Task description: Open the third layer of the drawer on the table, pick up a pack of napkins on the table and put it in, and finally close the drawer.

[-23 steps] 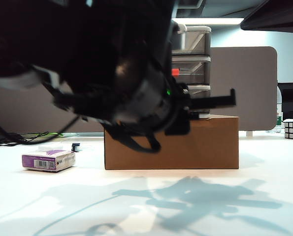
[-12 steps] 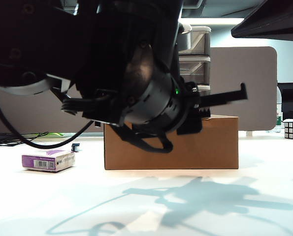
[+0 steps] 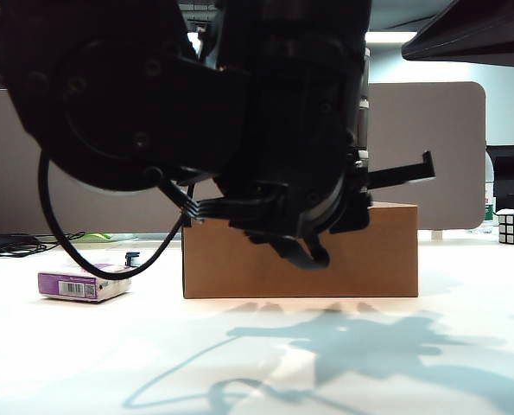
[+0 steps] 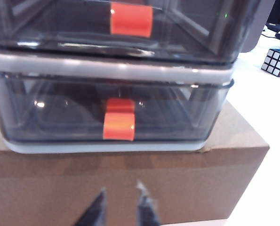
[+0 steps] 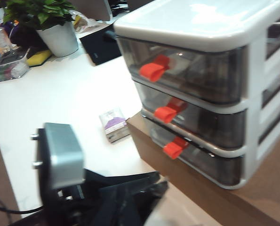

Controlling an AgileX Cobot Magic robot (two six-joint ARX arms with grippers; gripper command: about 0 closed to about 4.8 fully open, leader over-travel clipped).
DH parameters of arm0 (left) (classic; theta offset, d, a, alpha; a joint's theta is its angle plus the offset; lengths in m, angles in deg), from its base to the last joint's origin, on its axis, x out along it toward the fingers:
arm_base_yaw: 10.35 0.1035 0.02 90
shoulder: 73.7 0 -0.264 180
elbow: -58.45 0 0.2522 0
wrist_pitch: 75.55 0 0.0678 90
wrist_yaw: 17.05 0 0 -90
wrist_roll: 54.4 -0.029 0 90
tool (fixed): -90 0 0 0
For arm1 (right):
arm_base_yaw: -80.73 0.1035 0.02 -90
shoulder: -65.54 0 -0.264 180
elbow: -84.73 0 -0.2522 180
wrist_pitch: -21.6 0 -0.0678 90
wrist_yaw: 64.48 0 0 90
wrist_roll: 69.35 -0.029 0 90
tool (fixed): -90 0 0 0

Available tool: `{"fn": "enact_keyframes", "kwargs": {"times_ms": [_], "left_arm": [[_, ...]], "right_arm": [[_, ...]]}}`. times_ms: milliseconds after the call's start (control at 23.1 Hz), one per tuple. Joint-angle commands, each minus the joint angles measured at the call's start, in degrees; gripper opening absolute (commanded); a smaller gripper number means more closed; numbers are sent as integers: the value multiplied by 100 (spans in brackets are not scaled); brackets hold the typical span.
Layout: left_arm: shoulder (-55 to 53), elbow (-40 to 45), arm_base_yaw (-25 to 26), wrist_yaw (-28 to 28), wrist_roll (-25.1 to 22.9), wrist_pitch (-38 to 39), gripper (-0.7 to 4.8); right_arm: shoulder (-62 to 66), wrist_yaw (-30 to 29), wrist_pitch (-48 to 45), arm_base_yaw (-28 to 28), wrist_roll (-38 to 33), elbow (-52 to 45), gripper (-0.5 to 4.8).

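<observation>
Third layer (image 4: 116,123): shut, handle facing left gripper (image 4: 122,207).
Left gripper: slightly parted, empty, before box (image 4: 130,183).
Right gripper: shut, empty.
Napkins (image 3: 84,282): flat, left of box.

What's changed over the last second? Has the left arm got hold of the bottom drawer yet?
Not yet. The left arm has swung across the exterior camera and now hides the drawer there. Its left gripper hangs in front of the cardboard box, below the third layer, jaws slightly apart, holding nothing. That tier is still closed. The pack of napkins and box have not moved. The right gripper is visible.
</observation>
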Motion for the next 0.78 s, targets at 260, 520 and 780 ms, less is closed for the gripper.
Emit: {"fn": "enact_keyframes", "kwargs": {"times_ms": [260,520,780], "left_arm": [[28,-81,293,-236,-20,-138,130],[28,-197,404,-387,-42,-140,135],[15,-334,400,-575,-188,-111,153]], "right_arm": [[-4,-11,-66,9,-4,26,-5],[-2,-9,-70,9,-4,26,-5],[4,-9,-70,9,-4,26,-5]]}}
